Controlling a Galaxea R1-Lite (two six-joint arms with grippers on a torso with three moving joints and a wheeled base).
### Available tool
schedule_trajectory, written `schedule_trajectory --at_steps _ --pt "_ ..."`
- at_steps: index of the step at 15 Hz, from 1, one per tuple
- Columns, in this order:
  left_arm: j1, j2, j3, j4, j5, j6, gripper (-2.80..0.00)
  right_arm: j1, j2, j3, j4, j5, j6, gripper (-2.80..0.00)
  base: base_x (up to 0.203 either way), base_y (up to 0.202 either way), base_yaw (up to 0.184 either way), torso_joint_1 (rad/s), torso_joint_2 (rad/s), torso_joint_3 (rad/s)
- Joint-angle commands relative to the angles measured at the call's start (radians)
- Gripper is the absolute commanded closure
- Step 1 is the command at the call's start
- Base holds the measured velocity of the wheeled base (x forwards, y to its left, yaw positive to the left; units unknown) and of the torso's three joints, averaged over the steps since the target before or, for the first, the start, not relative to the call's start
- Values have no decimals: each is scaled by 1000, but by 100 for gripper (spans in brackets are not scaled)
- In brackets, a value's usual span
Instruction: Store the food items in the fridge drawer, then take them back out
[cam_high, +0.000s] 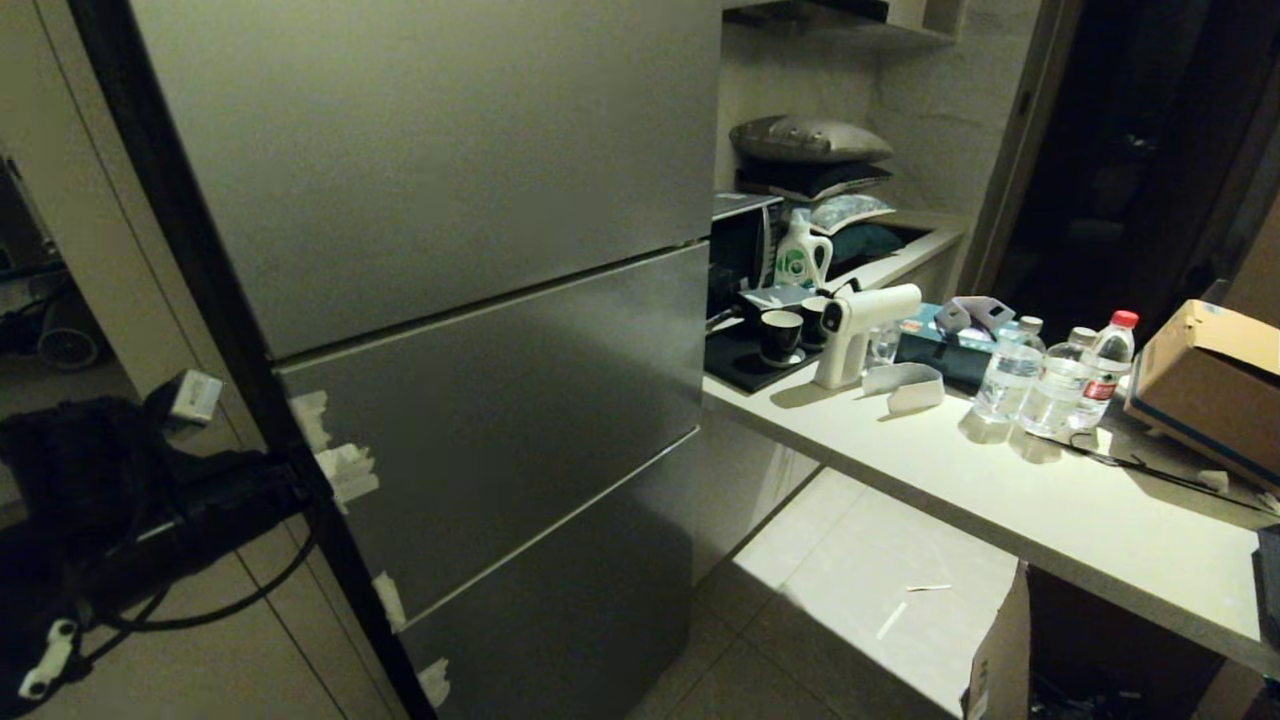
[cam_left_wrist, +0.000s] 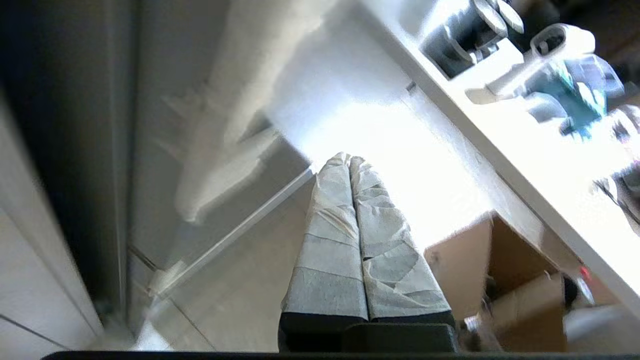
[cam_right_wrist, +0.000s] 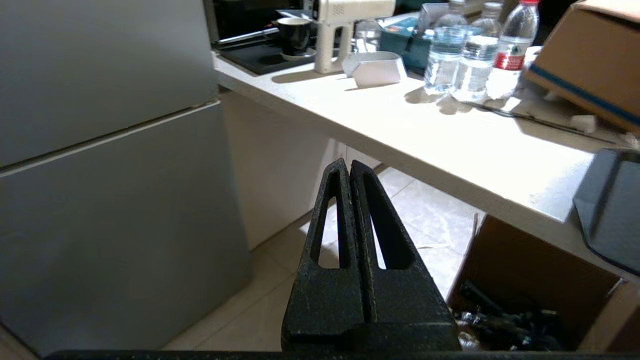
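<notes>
Grey fridge (cam_high: 440, 300), all three door fronts closed, stands left of a pale bench (cam_high: 1050, 500). White tape scraps (cam_high: 345, 470) stuck along the fridge's left edge. Floor (cam_high: 850, 590) in light tiles, brightly lit under the bench; rest of room dim. Bench carries water bottles (cam_high: 1040, 385), a white spray gun (cam_high: 860, 330), dark cups (cam_high: 782, 335), and a cardboard box (cam_high: 1210, 385) at the right end. Stacked cushions (cam_high: 815, 160) in the alcove behind. Open cardboard box (cam_high: 1000, 660) on the floor under the bench. Dark doorway (cam_high: 1130, 150) at far right.
</notes>
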Motion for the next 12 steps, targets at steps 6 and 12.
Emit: schedule_trajectory --at_steps 6,12 --pt "76 -92 45 -7 28 11 0 -1 1 18 -2 1 2 0 0 0 0 0 0 0" --pt "214 -15 -6 -9 50 74 0 -1 1 18 -2 1 2 0 0 0 0 0 0 0"
